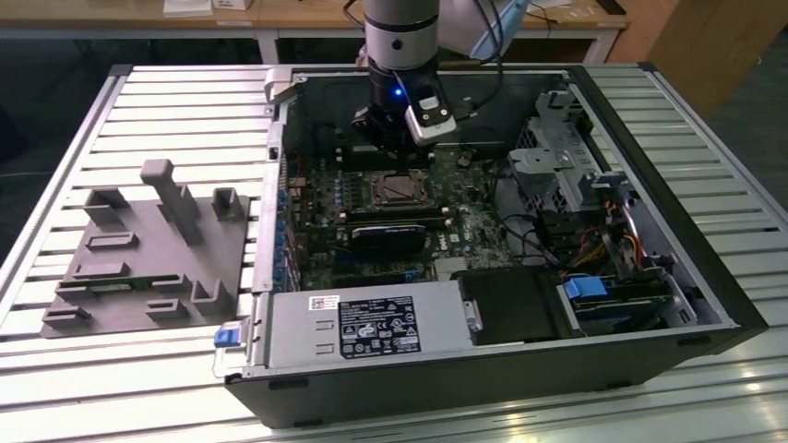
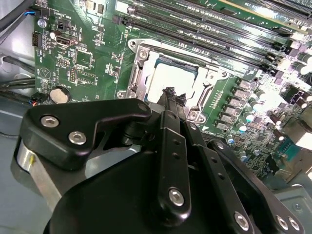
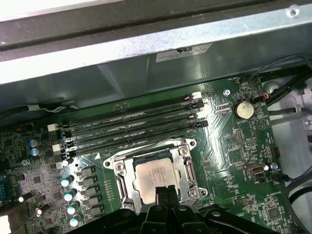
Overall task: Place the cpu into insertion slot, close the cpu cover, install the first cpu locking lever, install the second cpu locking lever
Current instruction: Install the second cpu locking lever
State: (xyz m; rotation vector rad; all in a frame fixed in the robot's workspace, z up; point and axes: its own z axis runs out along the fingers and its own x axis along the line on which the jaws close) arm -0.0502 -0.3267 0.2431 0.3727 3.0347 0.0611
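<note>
The cpu (image 3: 154, 176) lies flat in the insertion slot (image 3: 122, 187), its silvery top (image 2: 170, 78) showing through the cut-out of the cpu cover (image 3: 187, 163). The cover's silver frame (image 2: 207, 80) lies down around the chip. My gripper (image 3: 163, 192) hangs just above the socket's edge, its black fingertips (image 2: 168, 95) pressed together and holding nothing. In the exterior view the gripper (image 1: 391, 159) sits over the socket (image 1: 397, 189) near the middle of the green board. I cannot tell whether the tips touch the cover.
Long black memory slots (image 3: 131, 122) run beside the socket. A black fan block (image 1: 388, 235) lies close by, with the power supply (image 1: 357, 323) and drive cage (image 1: 567, 171) inside the case. A grey fixture (image 1: 148, 249) sits on the slatted table at the exterior view's left.
</note>
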